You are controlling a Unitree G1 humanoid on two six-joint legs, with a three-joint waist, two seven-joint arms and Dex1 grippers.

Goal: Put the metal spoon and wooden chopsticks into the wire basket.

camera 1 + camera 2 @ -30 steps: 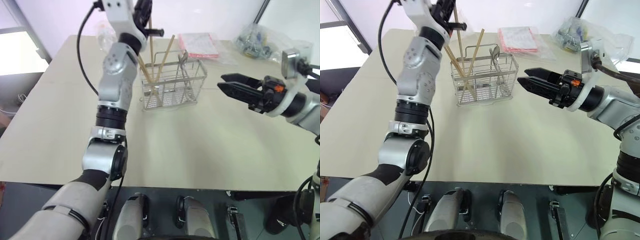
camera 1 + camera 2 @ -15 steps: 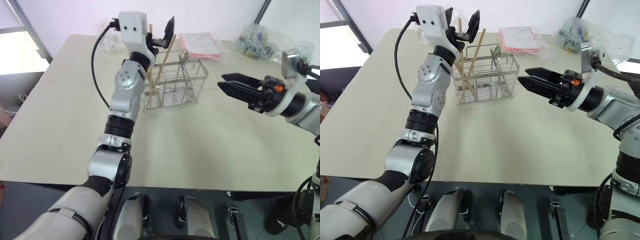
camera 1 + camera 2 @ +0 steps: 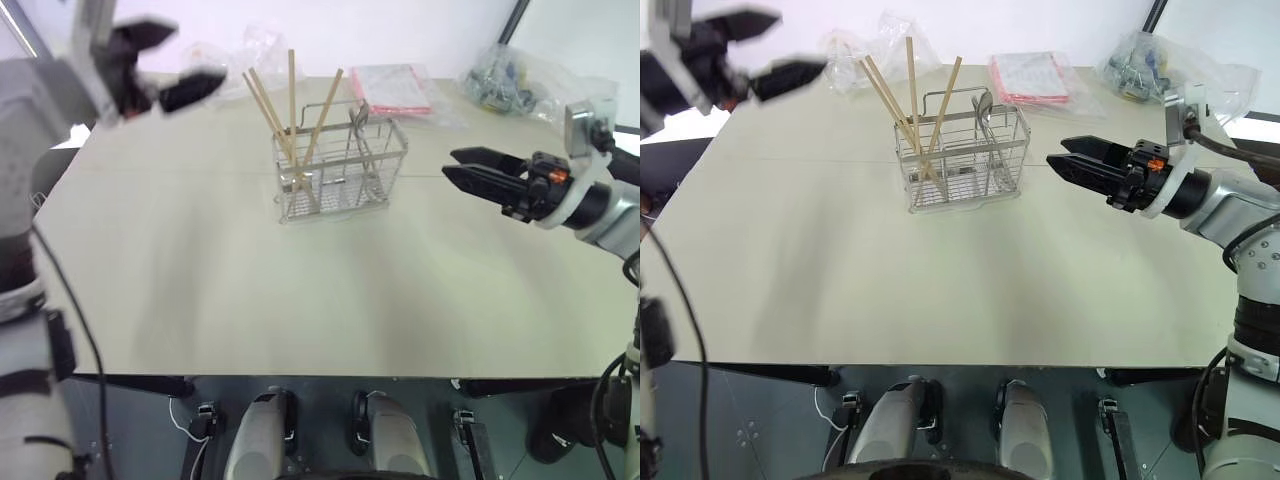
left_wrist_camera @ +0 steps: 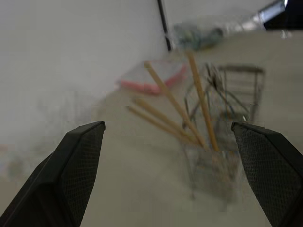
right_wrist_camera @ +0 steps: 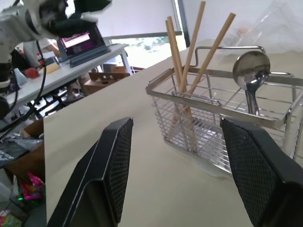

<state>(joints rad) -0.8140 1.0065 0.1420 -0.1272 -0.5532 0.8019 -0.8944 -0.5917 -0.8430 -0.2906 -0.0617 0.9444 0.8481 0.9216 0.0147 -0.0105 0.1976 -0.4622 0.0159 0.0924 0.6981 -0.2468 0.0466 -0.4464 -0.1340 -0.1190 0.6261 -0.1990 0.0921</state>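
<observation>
Four wooden chopsticks [image 3: 291, 110] and the metal spoon [image 5: 251, 75] stand in the wire basket [image 3: 343, 168] mid-table [image 3: 300, 300]. I've got the left gripper [image 3: 165, 68] spread wide, empty, up left; right gripper [image 3: 465, 168] parted, empty, beside basket.

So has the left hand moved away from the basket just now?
Yes. The left hand was right over the basket a second ago; now it is off to the basket's left, open and empty, with the chopsticks left standing inside.

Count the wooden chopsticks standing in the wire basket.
4: all wooden chopsticks stand together in the wire basket's left-end compartment, three leaning left or upright, one leaning right. Overlap near their bases could hide another.
</observation>
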